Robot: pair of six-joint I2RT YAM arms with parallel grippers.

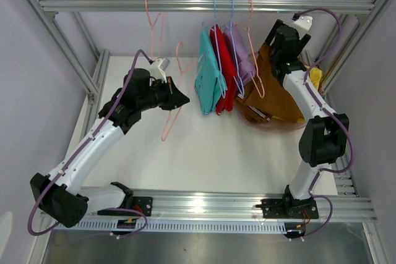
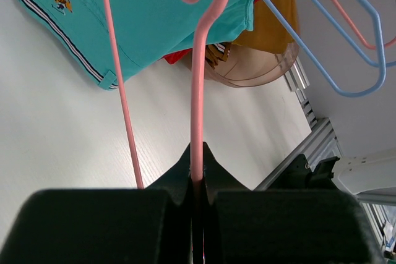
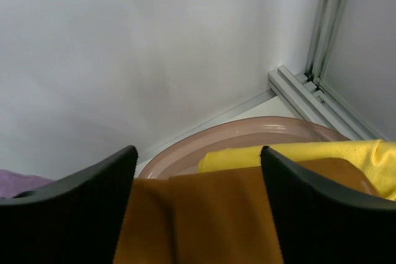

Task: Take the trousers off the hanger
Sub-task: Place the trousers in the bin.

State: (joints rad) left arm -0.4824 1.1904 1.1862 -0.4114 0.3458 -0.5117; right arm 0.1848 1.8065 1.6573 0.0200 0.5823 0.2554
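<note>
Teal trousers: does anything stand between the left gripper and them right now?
Yes. The left gripper is shut on a bare pink hanger, whose wire runs from the jaws toward the teal trousers. Otherwise only table surface shows between them. The gripper would likely have to release that hanger first.

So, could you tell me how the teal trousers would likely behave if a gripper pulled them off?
Probably floppy: the teal trousers hang in soft folds, sagging well below the rail. Likely light, as the cloth looks thin. They may drag on the red trousers, which are pressed against them.
</note>
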